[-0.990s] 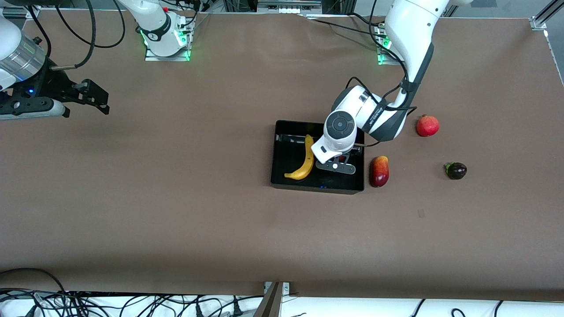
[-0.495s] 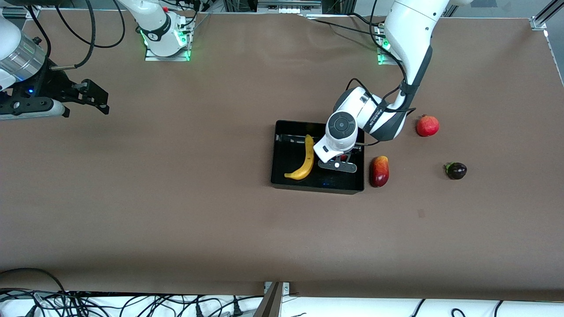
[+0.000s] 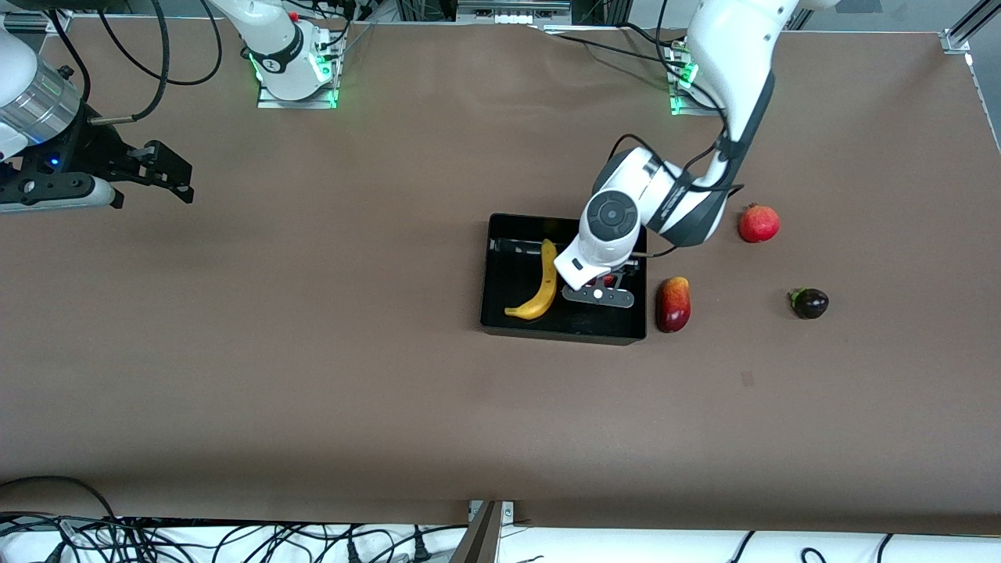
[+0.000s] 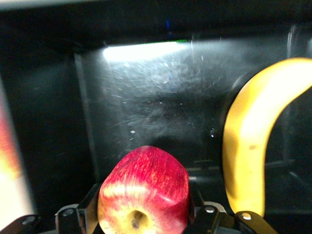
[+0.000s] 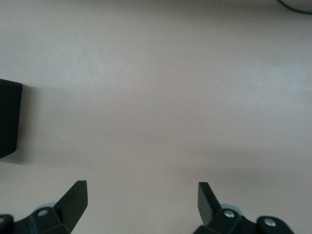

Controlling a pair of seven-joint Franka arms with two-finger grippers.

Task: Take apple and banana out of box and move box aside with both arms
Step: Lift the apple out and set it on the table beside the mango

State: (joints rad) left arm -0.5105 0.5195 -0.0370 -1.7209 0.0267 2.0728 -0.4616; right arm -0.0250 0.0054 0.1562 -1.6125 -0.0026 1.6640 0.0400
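**Apple held inside the black box by the left gripper; right arm waiting**

The left gripper (image 3: 600,283) is seen lowered into the box (image 3: 500,322), at the end of the box toward the left arm's end of the table. The apple (image 4: 144,191) is clasped between its two fingers; in the left wrist view the red skin with yellow streaks and the pale hollow at one end of the fruit are shown, with the black finger mounts pressed against both sides. In the front view only a sliver of red is visible beneath the wrist. Whether the apple touches the box floor cannot be told.

The banana (image 3: 539,283) is lying on the floor of the box just beside the left gripper, toward the right arm's end. Its curve is also seen in the left wrist view (image 4: 253,146), apart from the apple.

Outside the box, just beside the wall next to the left gripper, a mango (image 3: 672,304) is lying on the table (image 3: 313,375). A pomegranate (image 3: 758,224) and a small dark fruit (image 3: 809,303) are placed well apart from the gripper, toward the left arm's end.

Dark lettering is printed on the left arm's wrist link, but it cannot be read.

The right gripper (image 3: 174,178) is held waiting over the table at the right arm's end, well apart from the box, its fingers (image 5: 75,199) spread with nothing between them.
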